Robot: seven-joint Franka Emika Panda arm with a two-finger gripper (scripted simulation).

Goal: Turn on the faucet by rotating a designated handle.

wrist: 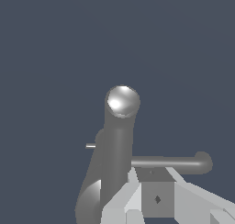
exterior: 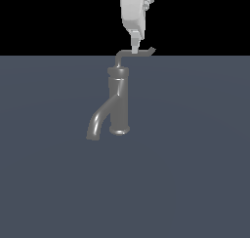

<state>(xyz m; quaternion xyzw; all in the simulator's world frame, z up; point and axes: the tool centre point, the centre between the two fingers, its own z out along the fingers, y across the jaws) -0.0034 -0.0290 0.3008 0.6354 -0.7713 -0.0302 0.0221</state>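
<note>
The dark grey faucet [exterior: 119,103] stands upright on the floor, its thick curved spout [exterior: 97,122] bending down toward the exterior view's left. The handle [exterior: 141,53] is a thin bent rod on top, its long arm reaching toward the exterior view's right with an upturned tip. My gripper [exterior: 133,49] comes straight down from above, and its jaws look shut and hold nothing. Its tips touch the middle of the handle's arm. In the wrist view the faucet body [wrist: 120,126] rises toward the camera, and the handle [wrist: 174,163] runs just past my gripper [wrist: 155,171].
The faucet stands alone on a flat blue-grey floor [exterior: 195,173]. A short thin stub [wrist: 90,146] sticks out beside the faucet body in the wrist view. The white arm [exterior: 134,10] hangs directly above the handle.
</note>
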